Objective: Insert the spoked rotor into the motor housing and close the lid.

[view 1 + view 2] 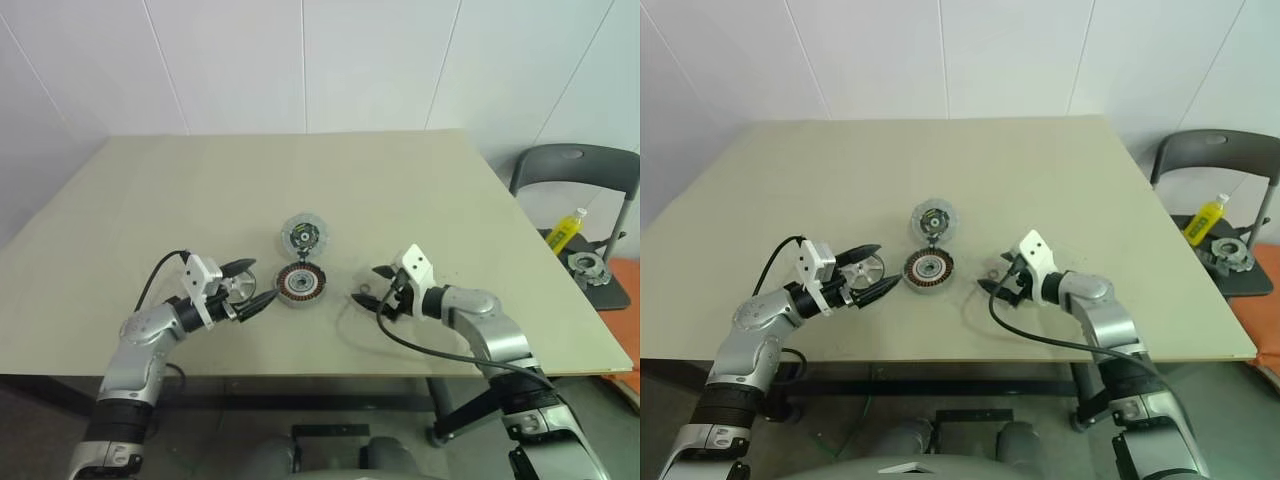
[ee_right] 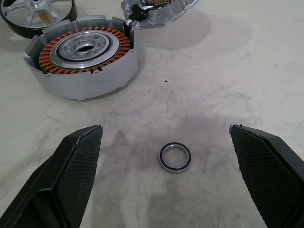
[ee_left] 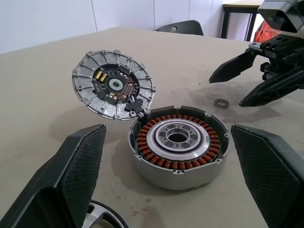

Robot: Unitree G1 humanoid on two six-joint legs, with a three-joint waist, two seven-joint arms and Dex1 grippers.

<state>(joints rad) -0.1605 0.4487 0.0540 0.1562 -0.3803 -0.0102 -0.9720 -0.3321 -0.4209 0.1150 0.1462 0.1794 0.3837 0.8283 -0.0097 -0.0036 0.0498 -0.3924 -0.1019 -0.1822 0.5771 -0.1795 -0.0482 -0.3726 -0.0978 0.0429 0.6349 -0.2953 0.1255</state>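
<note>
The motor housing (image 1: pixel 301 284) lies at the table's middle, copper windings up, nothing inside it. Its lid (image 1: pixel 303 235) stands tilted open at the far edge, joined to the housing's rim. The spoked rotor (image 1: pixel 866 270) rests flat on the table just left of the housing. My left gripper (image 1: pixel 252 284) hangs open over the rotor, pointing at the housing (image 3: pixel 178 145), fingers apart from both. My right gripper (image 1: pixel 372 288) is open to the housing's right, empty, aimed at a small metal ring (image 2: pixel 175 157) on the table.
The table (image 1: pixel 200 200) is bare beyond the lid. A grey chair (image 1: pixel 590 190) at the right holds a yellow bottle (image 1: pixel 565 230) and a metal part (image 1: pixel 585 266). Cables trail from both wrists towards the near edge.
</note>
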